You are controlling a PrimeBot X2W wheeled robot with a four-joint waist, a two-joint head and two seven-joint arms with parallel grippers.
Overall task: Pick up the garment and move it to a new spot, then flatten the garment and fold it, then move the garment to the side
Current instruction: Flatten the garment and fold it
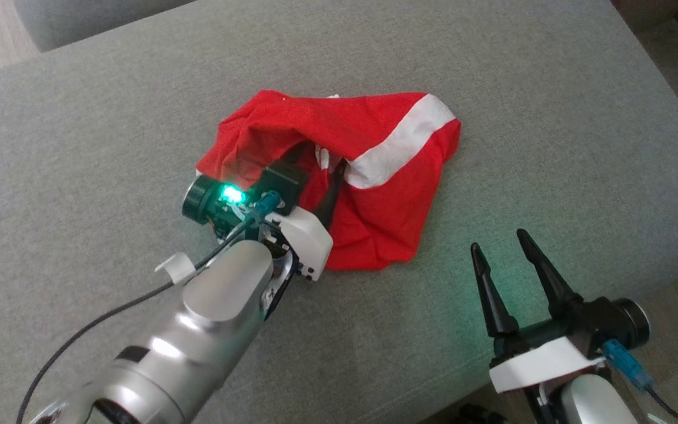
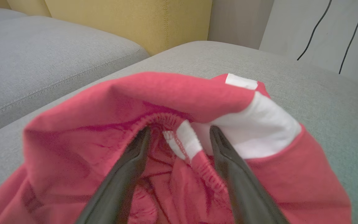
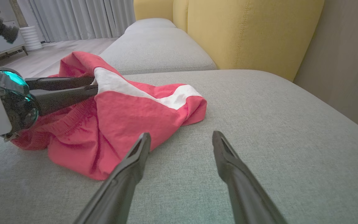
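Head view: left claw (image 1: 315,164) tips beneath garment (image 1: 386,227)

The left arm (image 1: 198,318) stretches forward with the left gripper (image 2: 180,130) spread wide, and the right gripper (image 1: 499,241) sits lower right, fingers apart too.

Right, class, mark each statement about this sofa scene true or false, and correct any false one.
1. The garment is red with a white band. True.
2. The left gripper is shut on the garment. False: it is open, pushed in among the folds.
3. The garment lies crumpled on a grey cushion. True.
4. The right gripper holds a corner of the garment. False: it is open over the cushion, apart from the garment.
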